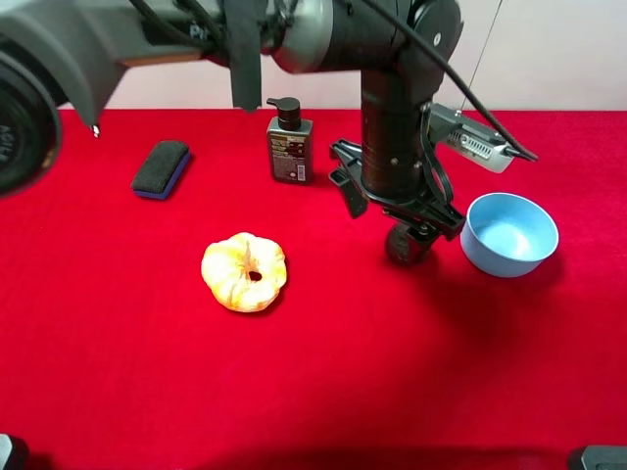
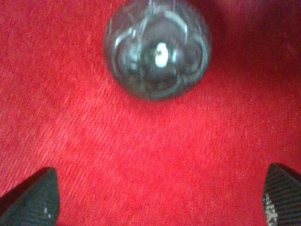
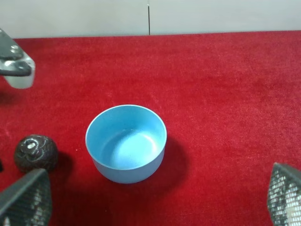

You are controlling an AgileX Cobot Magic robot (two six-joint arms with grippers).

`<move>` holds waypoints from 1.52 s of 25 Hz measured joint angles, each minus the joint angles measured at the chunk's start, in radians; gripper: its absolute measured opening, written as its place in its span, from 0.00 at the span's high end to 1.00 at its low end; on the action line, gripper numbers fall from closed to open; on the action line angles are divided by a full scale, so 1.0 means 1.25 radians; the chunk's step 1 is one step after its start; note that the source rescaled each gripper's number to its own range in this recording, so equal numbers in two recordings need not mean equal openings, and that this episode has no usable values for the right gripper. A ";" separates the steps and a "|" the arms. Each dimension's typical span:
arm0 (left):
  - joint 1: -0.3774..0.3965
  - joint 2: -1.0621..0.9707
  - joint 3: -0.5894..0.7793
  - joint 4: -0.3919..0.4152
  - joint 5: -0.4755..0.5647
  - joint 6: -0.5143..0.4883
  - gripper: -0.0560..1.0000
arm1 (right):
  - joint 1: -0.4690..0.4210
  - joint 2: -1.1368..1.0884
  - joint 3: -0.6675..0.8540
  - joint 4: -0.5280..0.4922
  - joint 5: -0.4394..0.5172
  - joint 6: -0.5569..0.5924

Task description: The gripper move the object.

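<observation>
- Here the left pincer (image 2: 160, 197) is spread wide and empty above the ball (image 2: 157, 49), which rests on the counter (image 1: 118, 343) just left of the bowl (image 1: 509, 235).
- It should be lowered centred, then closed gently.

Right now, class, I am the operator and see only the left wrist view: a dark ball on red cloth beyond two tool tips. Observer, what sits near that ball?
Observer: A blue bowl stands beside the ball, close but not touching it.
Operator: Is anything in the bowl?
Observer: No, the right wrist view shows it empty.
Operator: What lies on the ball's other side?
Observer: In the high view, an orange pumpkin shape, farther from the ball than the bowl is.
</observation>
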 joint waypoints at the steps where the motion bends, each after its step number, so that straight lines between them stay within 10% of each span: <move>1: 0.000 -0.008 -0.002 0.002 0.018 0.000 0.34 | 0.000 0.000 0.000 0.000 0.000 0.000; 15: 0.000 -0.120 0.017 0.024 0.050 -0.029 0.34 | 0.000 0.000 0.000 0.000 0.000 0.000; 38: 0.000 -0.560 0.409 0.019 0.051 -0.013 0.34 | 0.000 0.000 0.000 0.000 0.000 0.000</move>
